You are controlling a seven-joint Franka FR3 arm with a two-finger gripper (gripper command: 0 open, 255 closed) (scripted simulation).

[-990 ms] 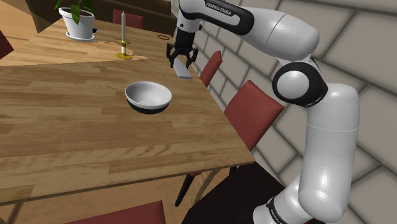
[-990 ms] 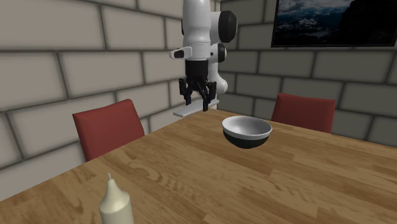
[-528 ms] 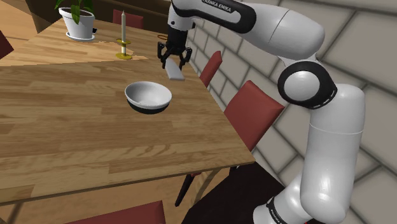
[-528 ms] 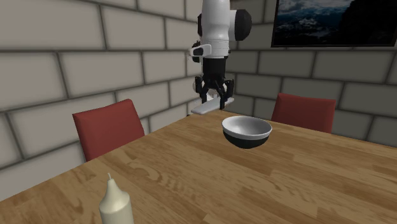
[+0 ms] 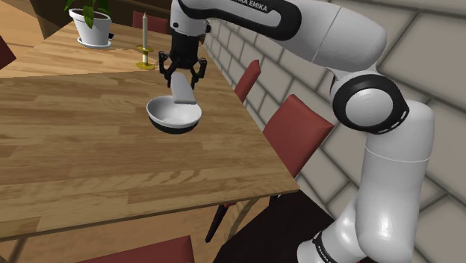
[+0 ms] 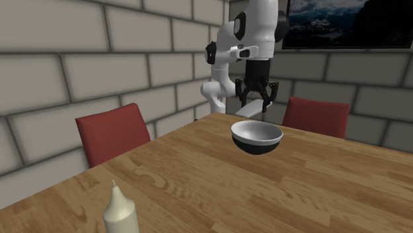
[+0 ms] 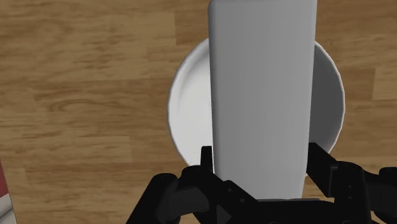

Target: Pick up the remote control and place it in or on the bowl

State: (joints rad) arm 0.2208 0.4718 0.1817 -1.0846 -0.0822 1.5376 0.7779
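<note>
My black gripper is shut on the remote control, a flat plain grey slab that hangs down from the fingers. It hovers right above the bowl, white inside and dark outside, on the wooden table. In the second exterior view the gripper holds the remote control just above the bowl. In the wrist view the remote control lies clasped between the fingers, and the bowl shows directly beneath it.
A candle in a brass holder and a potted plant stand at the far end of the table. Red chairs line the table's edge by the brick wall. A candle stands near the second exterior camera.
The arm has carried the remote control from near the table's edge toward the shoulder view's left, until it hangs over the bowl. The gripper stayed shut on it.
</note>
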